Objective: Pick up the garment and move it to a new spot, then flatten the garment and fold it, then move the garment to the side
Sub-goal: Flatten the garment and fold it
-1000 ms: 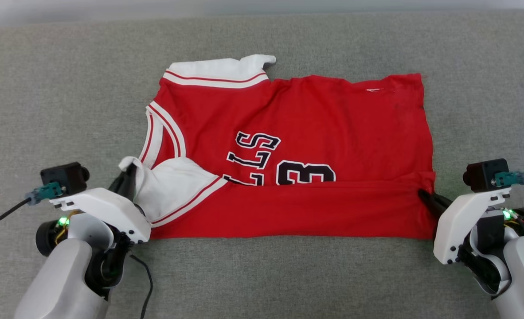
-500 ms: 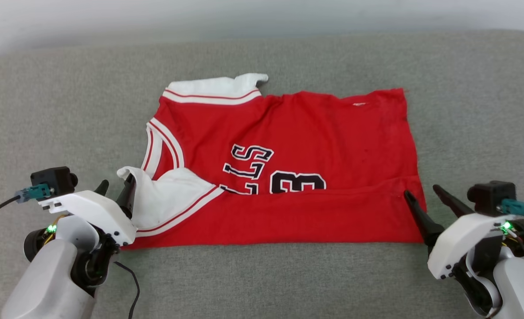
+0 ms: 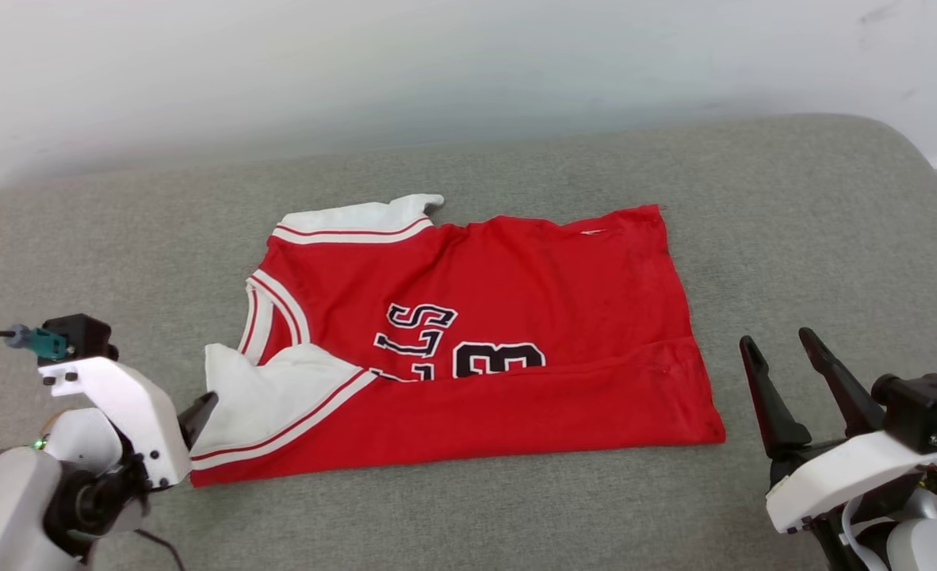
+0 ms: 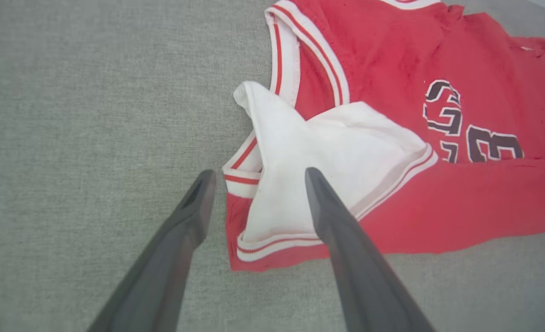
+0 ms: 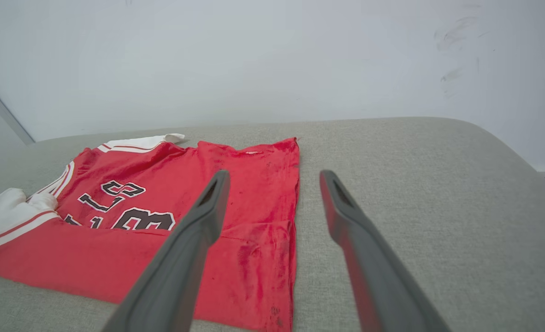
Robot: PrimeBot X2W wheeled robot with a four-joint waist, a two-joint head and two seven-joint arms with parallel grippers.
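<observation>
Left pincer (image 4: 259,174) and right pincer (image 3: 778,339) both stand with fingers spread wide and hold nothing, flanking the garment (image 3: 500,317) on a grey upholstered surface (image 3: 793,222). The red shirt lies flat with its long axis running across the head view, neckline toward the robot's left and hem toward its right. Its near edge is folded up over the chest, hiding the lower part of the black lettering (image 3: 437,345). A white sleeve panel (image 3: 278,388) is turned over the near left corner. In the left wrist view, one finger crosses that panel and the other the bare grey cloth; both are raised clear of the cloth. The right pincer is clear of the hem. A pale wall (image 3: 437,63) rises behind.
</observation>
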